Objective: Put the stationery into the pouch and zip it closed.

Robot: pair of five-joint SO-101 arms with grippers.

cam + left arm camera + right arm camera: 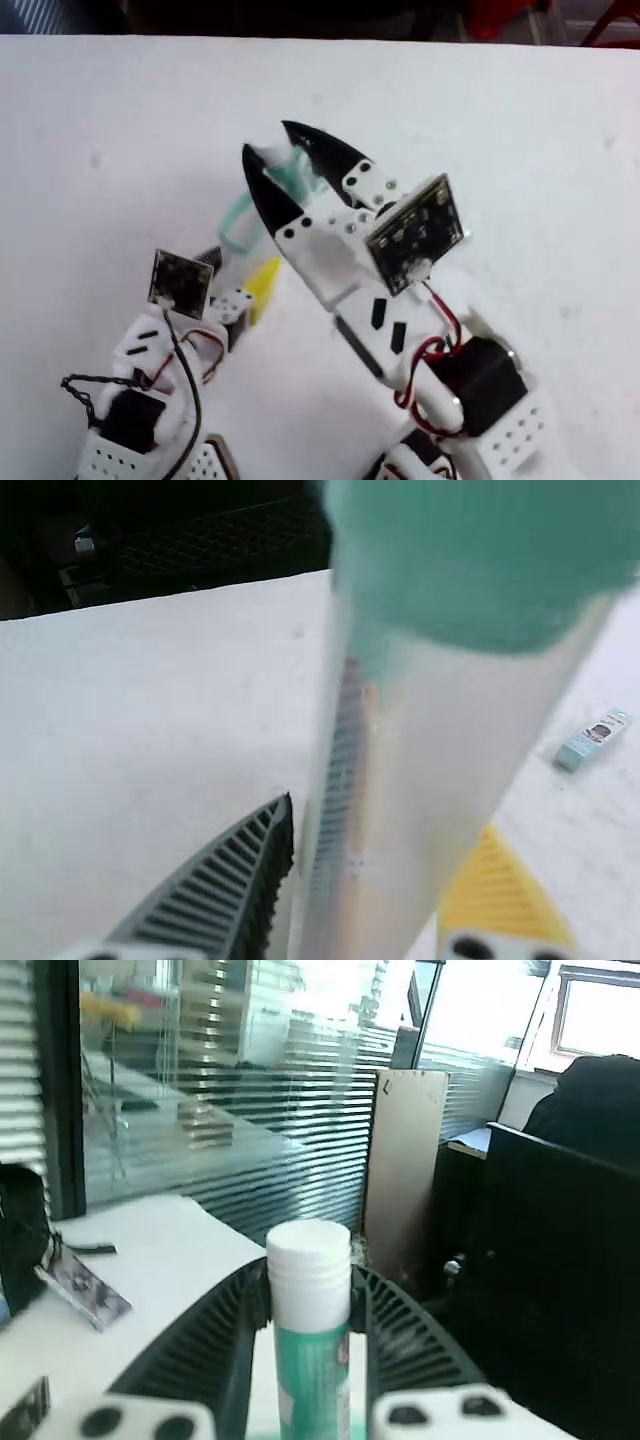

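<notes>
Clamping the glue stick [310, 1360] between its two black fingers, the right pincer [310, 1275] holds it above the middle of the worktop [120, 110], a little toward the far edge. The stick's long axis runs along the fingers. Its white cap sits out at the fingertips and its teal body runs back into the jaws, so it points toward the far-left corner, level or slightly raised rather than down. Just beside it, on the near-left side, the left pincer [388, 815] looks closed on the pouch [440, 710], one black finger and one yellow either side. The pouch is translucent with a teal rim and a line of zip teeth, and it stands upright. A small wrapped piece [593, 738] lies flat on the worktop, well apart from the pouch. By my reading the task is at an early stage — the stick is gripped but not inside, and the small piece is out too. Whether anything is inside the pouch I cannot tell. The stick probably needs tipping toward the pouch's mouth — and the zipping is all left to do.
</notes>
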